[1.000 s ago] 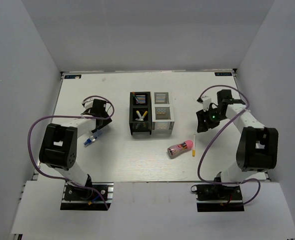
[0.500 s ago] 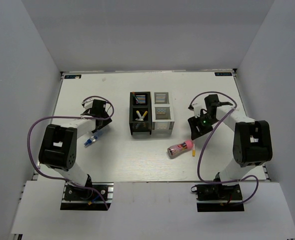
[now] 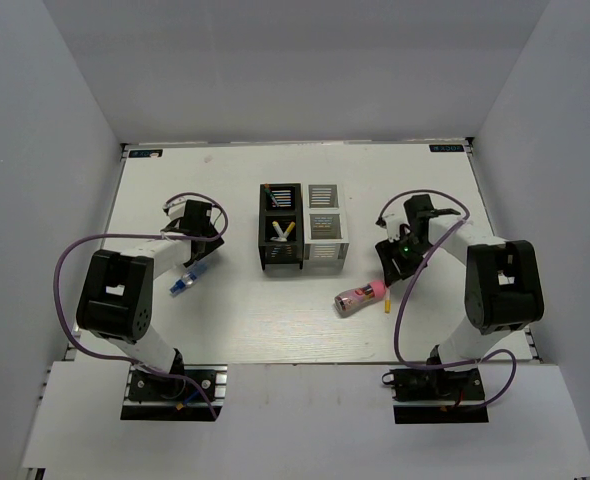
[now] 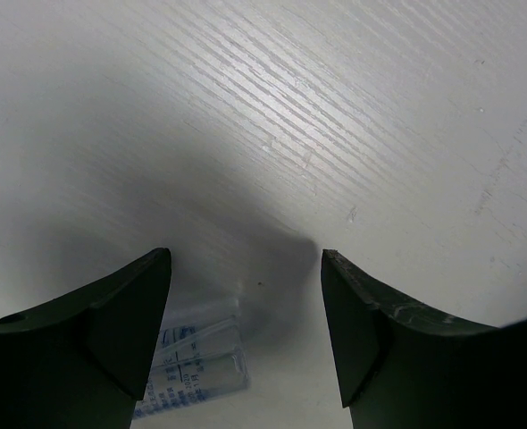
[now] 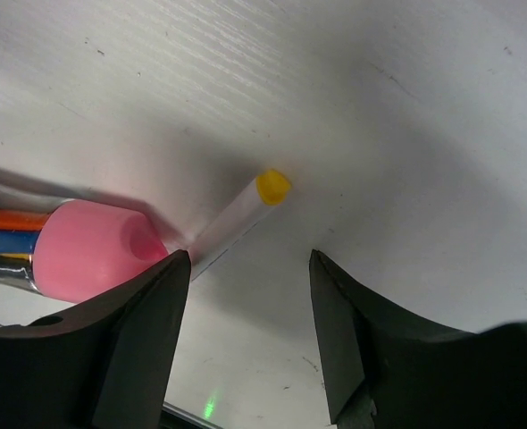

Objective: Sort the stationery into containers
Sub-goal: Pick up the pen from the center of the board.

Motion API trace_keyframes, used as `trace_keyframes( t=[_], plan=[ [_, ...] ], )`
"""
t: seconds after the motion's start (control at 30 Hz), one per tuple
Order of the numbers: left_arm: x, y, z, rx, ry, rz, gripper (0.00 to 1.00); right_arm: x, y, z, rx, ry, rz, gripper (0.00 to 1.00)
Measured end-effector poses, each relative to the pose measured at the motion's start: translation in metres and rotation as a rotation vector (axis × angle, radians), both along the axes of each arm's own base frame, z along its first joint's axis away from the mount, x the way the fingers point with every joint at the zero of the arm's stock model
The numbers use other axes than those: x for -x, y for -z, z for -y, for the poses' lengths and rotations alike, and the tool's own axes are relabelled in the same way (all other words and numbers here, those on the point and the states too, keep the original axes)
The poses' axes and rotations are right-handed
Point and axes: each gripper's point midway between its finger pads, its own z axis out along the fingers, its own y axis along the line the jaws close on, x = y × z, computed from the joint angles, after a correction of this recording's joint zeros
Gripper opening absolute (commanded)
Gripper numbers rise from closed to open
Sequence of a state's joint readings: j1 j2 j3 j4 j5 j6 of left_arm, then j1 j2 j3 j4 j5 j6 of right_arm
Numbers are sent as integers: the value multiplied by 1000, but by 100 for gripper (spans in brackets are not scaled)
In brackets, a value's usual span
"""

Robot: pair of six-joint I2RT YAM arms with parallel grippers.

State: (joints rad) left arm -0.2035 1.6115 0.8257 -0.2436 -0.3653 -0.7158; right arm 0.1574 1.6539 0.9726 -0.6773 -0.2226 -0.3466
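The black organiser [image 3: 281, 228] and white organiser [image 3: 325, 228] stand side by side at mid table; pens stick out of the black one. A pink patterned cylinder [image 3: 360, 297] and a thin yellow-tipped pen [image 3: 387, 300] lie right of centre. My right gripper [image 3: 388, 266] is open just above them; its wrist view shows the pink cap [image 5: 94, 250] and the pen [image 5: 237, 219] ahead of the jaws. A small bottle with a blue cap [image 3: 183, 282] lies at the left. My left gripper [image 3: 197, 258] is open just beyond it, the bottle [image 4: 192, 357] low between its jaws.
The white table [image 3: 235, 320] is boxed in by grey walls on three sides. Purple cables loop off both arms.
My right gripper has moved left and toward the near edge, down over the pink cylinder and the yellow-tipped pen. The left arm has barely moved.
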Motion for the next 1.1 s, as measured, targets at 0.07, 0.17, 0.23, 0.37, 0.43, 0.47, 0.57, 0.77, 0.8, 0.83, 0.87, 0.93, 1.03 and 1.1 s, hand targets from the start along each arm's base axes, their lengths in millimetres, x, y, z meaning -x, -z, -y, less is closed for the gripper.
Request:
trace_keyframes(
  t=[0.07, 0.17, 0.23, 0.37, 0.43, 0.47, 0.57, 0.77, 0.8, 0.83, 0.87, 0.93, 1.03, 1.1],
  plan=[
    [0, 0, 0, 0, 0, 1, 78, 1, 1, 0, 11, 1, -1, 62],
    [-1, 0, 0, 1, 0, 7, 78, 1, 1, -1, 19, 9, -3, 61],
    [-1, 0, 0, 2, 0, 12, 78, 1, 1, -3, 28, 11, -1, 59],
    [-1, 0, 0, 3, 0, 18, 78, -1, 3, -6, 53, 18, 8, 58],
    [-1, 0, 0, 4, 1, 18, 78, -2, 4, -7, 72, 20, 16, 56],
    [-1, 0, 1, 5, 2, 19, 78, -2, 4, -7, 84, 16, 20, 56],
    [-1, 0, 1, 5, 2, 20, 78, -2, 6, -5, 121, 14, 37, 55],
    [-1, 0, 1, 5, 2, 21, 78, -5, 8, 0, 189, 15, 83, 39],
    [-2, 0, 1, 5, 2, 21, 78, -5, 8, 1, 196, 12, 86, 33],
    [-2, 0, 1, 6, 3, 22, 78, -5, 8, 1, 198, 13, 87, 31],
    [-2, -1, 1, 7, 3, 23, 78, -6, 8, 1, 199, 14, 87, 27],
    [-2, 0, 1, 7, 3, 23, 78, -6, 8, 0, 197, 15, 85, 25],
    [-2, 0, 1, 8, 4, 23, 78, -5, 8, -1, 191, 13, 80, 24],
    [-2, 0, 1, 8, 4, 23, 78, -5, 8, -1, 189, 10, 80, 22]
  ],
)
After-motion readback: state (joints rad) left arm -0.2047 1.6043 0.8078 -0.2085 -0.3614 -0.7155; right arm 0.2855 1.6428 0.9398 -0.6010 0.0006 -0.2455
